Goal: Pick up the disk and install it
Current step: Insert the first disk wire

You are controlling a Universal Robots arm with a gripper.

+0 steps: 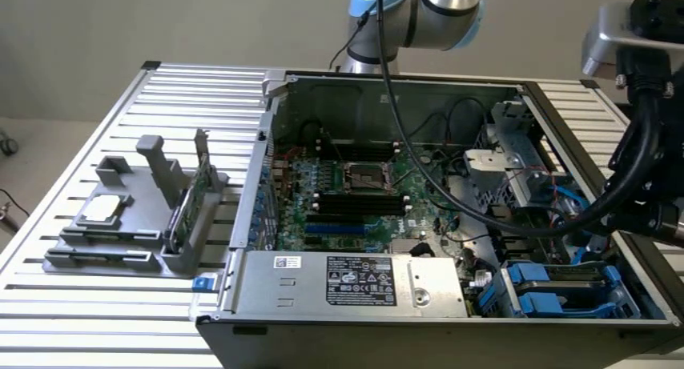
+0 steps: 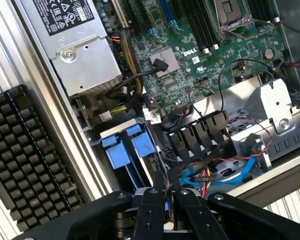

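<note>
Inside the computer case [image 1: 449, 342], 1 blue-framed disk [image 2: 122, 152]

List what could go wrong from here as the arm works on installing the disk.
1. The gripper is close above the disk in its bay; a skewed push could jam the blue carrier against the bay wall.
2. Loose red and blue cables lie beside that bay and could be snagged.
3. The arm's black cables loop down into the open case and might catch on parts.
</note>
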